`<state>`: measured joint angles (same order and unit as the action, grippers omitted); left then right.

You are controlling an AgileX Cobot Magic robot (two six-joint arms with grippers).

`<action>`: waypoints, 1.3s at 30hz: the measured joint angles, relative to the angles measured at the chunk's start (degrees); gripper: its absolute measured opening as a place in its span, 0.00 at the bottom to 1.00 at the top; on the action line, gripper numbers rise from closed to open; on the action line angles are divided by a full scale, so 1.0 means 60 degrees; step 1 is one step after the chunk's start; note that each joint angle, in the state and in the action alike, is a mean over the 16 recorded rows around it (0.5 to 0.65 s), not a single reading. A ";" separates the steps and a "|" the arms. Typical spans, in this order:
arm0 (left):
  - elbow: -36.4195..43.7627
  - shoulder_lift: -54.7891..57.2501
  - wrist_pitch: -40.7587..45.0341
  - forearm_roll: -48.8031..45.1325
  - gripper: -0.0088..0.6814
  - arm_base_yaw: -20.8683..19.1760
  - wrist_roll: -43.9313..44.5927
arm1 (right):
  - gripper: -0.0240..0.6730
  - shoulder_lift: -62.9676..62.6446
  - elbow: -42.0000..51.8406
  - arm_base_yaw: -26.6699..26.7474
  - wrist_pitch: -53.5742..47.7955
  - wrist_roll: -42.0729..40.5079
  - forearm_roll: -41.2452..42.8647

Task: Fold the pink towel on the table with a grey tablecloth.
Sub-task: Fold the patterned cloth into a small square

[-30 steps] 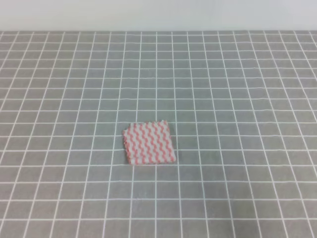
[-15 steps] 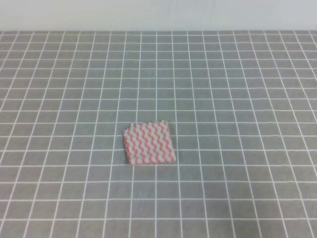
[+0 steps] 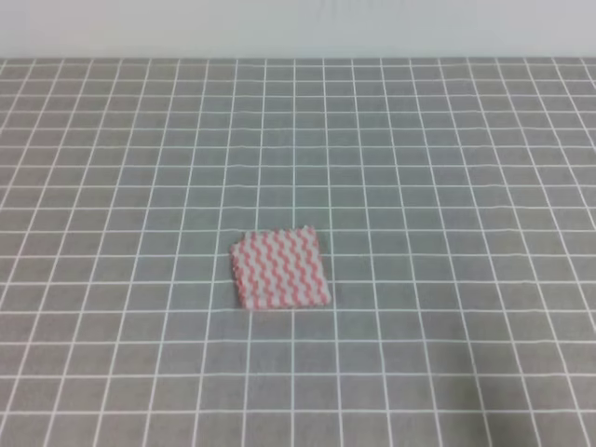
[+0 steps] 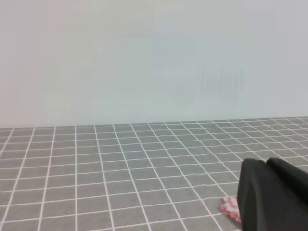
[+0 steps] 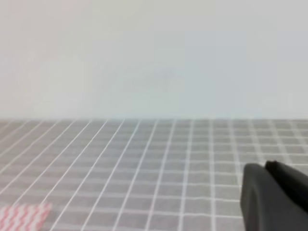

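Nearest in, each wrist view shows only a dark lump low at the right edge: the left tool (image 4: 272,195) and the right tool (image 5: 274,195). Whether either stands wide or narrow, I cannot tell; neither appears in the high view at all, and both sit well apart from the cloth.

A little further out lies the pink towel (image 3: 280,268), flat on the grey gridded surface (image 3: 447,186), slightly left of centre and nearer the front than the back. It looks small and compact, with edges that seem layered on the left side, so it may already be folded down.

It reads as thin, soft, light cloth that will flop and slide easily. A corner or free edge, pinched low, seems the place to take it.

Beyond, only grid runs to the pale wall (image 3: 298,28).
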<state>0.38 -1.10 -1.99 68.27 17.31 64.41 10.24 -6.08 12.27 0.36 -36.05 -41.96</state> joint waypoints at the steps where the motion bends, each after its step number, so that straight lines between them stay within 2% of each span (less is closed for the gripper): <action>1: 0.0011 -0.0007 0.0000 -0.0003 0.01 0.0000 0.0000 | 0.01 -0.0271 0.0146 -0.0155 -0.0041 -0.0033 -0.0053; 7: 0.0021 -0.0026 -0.0007 -0.0006 0.01 0.0001 -0.0002 | 0.01 -0.1558 0.0912 -0.0772 -0.0102 -0.0069 -0.0346; 16: 0.0074 -0.0066 -0.0039 -0.0020 0.01 0.0003 -0.0010 | 0.01 -0.1987 0.1263 -0.0881 0.0007 -0.0061 -0.0278; 21: 0.0064 -0.0066 -0.0039 -0.0017 0.01 0.0003 -0.0010 | 0.01 -0.1973 0.1234 -0.0888 -0.0158 0.1029 0.0998; 32: 0.0011 -0.0027 -0.0013 -0.0003 0.01 0.0002 -0.0003 | 0.01 -0.1966 0.1192 -0.0891 -0.1600 0.4998 0.5080; 35: 0.0000 -0.0034 -0.0007 0.0000 0.01 0.0002 -0.0002 | 0.01 -0.1966 0.1192 -0.0891 -0.2044 0.5611 0.5633; 39: 0.0000 -0.0039 -0.0007 0.0000 0.01 0.0002 -0.0002 | 0.01 -0.1959 0.1178 -0.0890 -0.2507 0.5710 0.5756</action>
<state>0.38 -1.33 -2.03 68.27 17.32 64.40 -1.51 0.99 6.93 -14.68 -1.79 -7.42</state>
